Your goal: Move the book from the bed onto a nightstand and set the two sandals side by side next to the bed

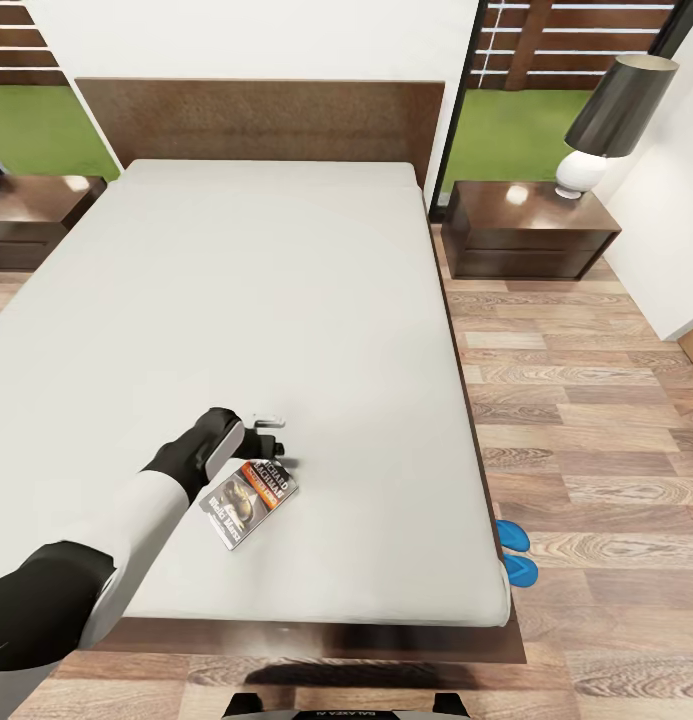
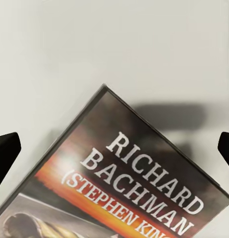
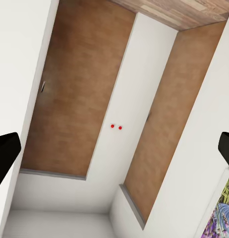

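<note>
Jaws of the left gripper (image 1: 274, 440) stand wide apart over the book (image 1: 248, 502), nothing between them. In the left wrist view the two dark fingertips (image 2: 6, 152) sit at opposite edges of the picture, and the book (image 2: 129, 188) lies flat on the mattress between and beyond them, untouched as far as I can tell. Cover: glossy, thin dark border, white serif lettering "RICHARD BACHMAN (STEPHEN KING", orange band below it, a greyish picture area lower down. A soft shadow falls on the mattress by the book's upper corner.

Right gripper (image 3: 114, 148): jaws also apart, black tips (image 3: 5, 151) at both sides of its wrist view, empty. Beyond them are white wall surfaces, two brown wood-toned panels and a strip of plank flooring (orientation of this view hard to read).

Book position: on the bed (image 1: 286, 300), near the foot edge, left of the middle, lying skewed to the bed's edges. Mattress is plain light grey, smooth and matte; frame and headboard are dark-brown wood.

The two sandals (image 1: 516, 552) are bright blue with rounded ends, on the plank floor at the bed's right foot corner, partly hidden under the mattress edge, close together.

Right nightstand (image 1: 531, 230): dark-brown, glossy top with glare, standing beside the headboard's right corner; carries a lamp (image 1: 606, 120) with white bulbous base and dark tapered shade. Left nightstand (image 1: 36, 215) is partly cut by the frame edge.
</note>
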Available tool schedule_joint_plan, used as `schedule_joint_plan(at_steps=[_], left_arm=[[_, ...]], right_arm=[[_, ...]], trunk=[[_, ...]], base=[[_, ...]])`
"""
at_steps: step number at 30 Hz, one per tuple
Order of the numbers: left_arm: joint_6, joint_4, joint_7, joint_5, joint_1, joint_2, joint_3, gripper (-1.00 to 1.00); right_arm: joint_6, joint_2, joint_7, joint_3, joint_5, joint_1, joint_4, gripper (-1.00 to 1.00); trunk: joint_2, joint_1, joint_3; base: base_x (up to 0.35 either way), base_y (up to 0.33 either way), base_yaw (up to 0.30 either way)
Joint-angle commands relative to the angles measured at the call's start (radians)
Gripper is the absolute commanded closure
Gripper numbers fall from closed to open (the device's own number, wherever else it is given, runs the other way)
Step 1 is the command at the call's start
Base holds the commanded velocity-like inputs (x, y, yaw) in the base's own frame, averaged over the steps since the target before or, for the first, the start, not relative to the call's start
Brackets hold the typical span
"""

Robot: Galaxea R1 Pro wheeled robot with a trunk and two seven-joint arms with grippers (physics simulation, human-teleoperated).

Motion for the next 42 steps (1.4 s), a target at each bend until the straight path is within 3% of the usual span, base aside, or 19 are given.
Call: schedule_joint_plan(at_steps=[1,5,10,36,42], left_arm=[[0.002,-0.002,0.005,0.008,0.0,0.001,-0.007,-1.0],[-0.001,-0.002,0.005,0.008,0.0,0.001,-0.007,-1.0],[-0.01,-0.001,0.006,0.008,0.0,0.001,-0.007,-1.0],[-0.019,0.0,0.006,0.008,0.0,0.001,-0.007,-1.0],[-0.019,0.0,0.006,0.008,0.0,0.001,-0.007,-1.0]], right_arm=[[0.005,0.0,0.0,0.001,0.008,0.001,-0.002,-1.0],[0.006,0.0,0.0,0.001,0.008,0.0,-0.002,-1.0],[0.008,0.0,0.001,0.0,0.008,0.0,-0.002,-1.0],[0.011,0.0,0.002,0.015,0.007,-0.002,-0.001,-1.0],[0.011,0.0,0.002,0.025,0.006,-0.002,-0.001,-1.0]], trunk=[[0.0,0.0,0.0],[0.0,0.0,0.0],[-0.035,0.019,-0.016],[-0.035,0.019,-0.016],[-0.077,0.042,-0.035]], base=[[0.0,0.0,0.0],[0.0,0.0,0.0],[0.0,0.0,0.0],[0.0,0.0,0.0],[0.0,0.0,0.0]])
